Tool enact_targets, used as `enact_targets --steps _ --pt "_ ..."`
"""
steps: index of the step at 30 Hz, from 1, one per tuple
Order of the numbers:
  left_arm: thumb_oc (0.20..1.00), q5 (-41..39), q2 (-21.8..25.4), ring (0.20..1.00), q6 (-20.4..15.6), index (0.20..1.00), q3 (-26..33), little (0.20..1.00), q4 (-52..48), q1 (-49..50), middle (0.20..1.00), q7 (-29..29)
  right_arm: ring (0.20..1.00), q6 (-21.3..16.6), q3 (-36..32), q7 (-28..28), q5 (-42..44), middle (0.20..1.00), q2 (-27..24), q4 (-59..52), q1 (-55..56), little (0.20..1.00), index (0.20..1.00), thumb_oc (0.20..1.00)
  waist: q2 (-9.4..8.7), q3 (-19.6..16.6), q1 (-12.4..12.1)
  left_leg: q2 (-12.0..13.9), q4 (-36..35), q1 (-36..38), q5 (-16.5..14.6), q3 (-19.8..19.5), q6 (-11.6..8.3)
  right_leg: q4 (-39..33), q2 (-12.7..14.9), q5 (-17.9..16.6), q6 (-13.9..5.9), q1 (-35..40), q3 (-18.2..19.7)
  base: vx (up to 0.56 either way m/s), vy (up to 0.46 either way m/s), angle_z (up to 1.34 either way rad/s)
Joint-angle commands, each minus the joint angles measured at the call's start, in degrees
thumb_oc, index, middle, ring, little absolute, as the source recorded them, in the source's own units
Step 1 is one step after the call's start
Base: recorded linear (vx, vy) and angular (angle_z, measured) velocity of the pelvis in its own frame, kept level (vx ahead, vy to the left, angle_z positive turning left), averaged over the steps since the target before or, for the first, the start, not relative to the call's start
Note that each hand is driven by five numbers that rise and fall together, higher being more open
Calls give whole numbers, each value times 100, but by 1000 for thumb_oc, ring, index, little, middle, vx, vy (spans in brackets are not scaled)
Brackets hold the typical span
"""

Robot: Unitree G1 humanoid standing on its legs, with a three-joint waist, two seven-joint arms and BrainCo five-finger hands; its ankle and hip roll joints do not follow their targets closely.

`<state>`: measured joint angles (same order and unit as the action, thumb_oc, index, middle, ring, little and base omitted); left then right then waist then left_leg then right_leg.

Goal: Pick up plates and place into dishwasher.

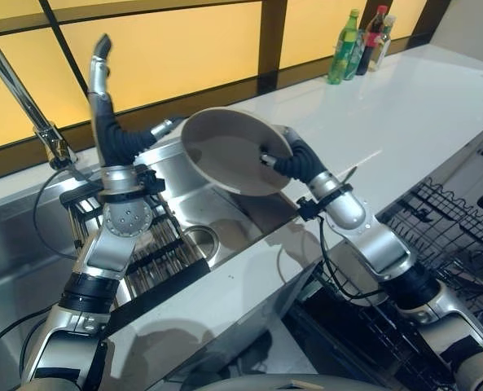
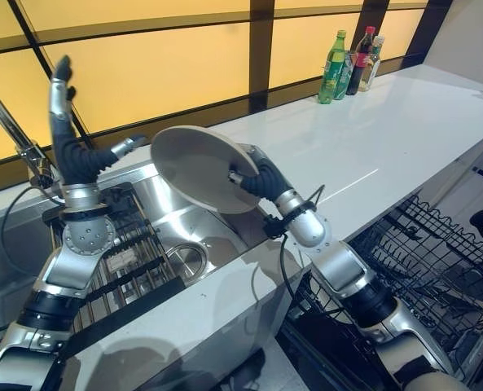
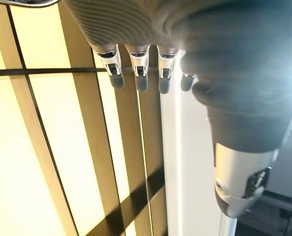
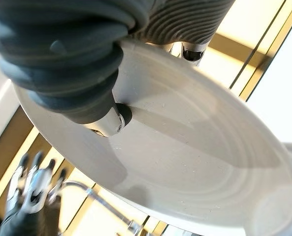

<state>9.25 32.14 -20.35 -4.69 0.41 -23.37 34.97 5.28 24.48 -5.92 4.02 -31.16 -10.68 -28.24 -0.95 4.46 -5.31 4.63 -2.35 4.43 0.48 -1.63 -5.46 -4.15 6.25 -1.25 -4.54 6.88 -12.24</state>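
Plate: pinched at rim by my right hand above sink; left hand open. Risk: slips, tilted, thin grip.

Right hand pinching plate — tilted

Glossy plate, shiny steel sink

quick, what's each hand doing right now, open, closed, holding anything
Left hand: open, fingers straight, raised above the sink, holding nothing.
Right hand: shut on the plate, thumb pressed on its face, held tilted over the sink.
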Motion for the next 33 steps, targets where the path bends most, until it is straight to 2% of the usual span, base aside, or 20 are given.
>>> enact_targets --steps 1,8,12,16,24,29,33 --pt "1000 -319 202 1000 -12 1000 183 1000 97 43 1000 32 200 -396 -499 -351 -245 200 -246 -424 138 200 200 200 43 -469 211 248 29 -463 104 355 -67 1091 347 737 -288 -290 69 16 -47 -10" --pt "1000 -487 373 1000 -102 1000 844 1000 278 621 1000 -92 200 -521 -1637 -960 -822 200 -658 -108 868 200 200 200 62 -468 483 377 -28 -351 115 646 -71 973 273 632 -287 -342 281 9 -47 -17" --pt "1000 -636 519 1000 0 1000 1403 1000 93 1134 1000 -309 200 -705 -2551 -1168 -1196 200 -949 94 1709 200 200 200 63 -470 632 439 -108 -291 151 799 -74 829 262 544 -327 -331 414 17 -72 -23" --pt "1000 -783 538 1000 26 1000 1724 1000 172 1387 1000 -455 200 -753 -3147 -1654 -1776 200 -1064 623 2181 200 200 200 87 -422 716 465 -115 -267 148 851 -71 747 256 481 -339 -325 458 9 -92 -17" --pt "1000 -746 678 1000 118 1000 2095 1000 92 1741 1000 -857 200 -458 -3520 -1925 -2279 200 -1276 1418 2503 200 200 200 182 -291 763 470 -55 -274 60 825 -99 790 306 557 -366 -350 497 20 -88 -10" --pt "1000 -593 880 1000 199 1000 1809 1000 257 1413 1000 -544 200 -389 -3383 -2133 -2335 200 -1726 2114 2070 200 200 200 372 74 826 431 296 -703 18 717 -134 1161 351 623 -348 -835 621 -169 -23 -4" --pt "1000 -722 931 1000 304 1000 1652 1000 268 1162 1000 -238 200 -265 -3154 -2090 -2420 200 -2236 2527 1596 200 200 200 578 491 897 311 574 -1106 54 613 -178 1427 330 709 -284 -1211 802 -175 40 -5"
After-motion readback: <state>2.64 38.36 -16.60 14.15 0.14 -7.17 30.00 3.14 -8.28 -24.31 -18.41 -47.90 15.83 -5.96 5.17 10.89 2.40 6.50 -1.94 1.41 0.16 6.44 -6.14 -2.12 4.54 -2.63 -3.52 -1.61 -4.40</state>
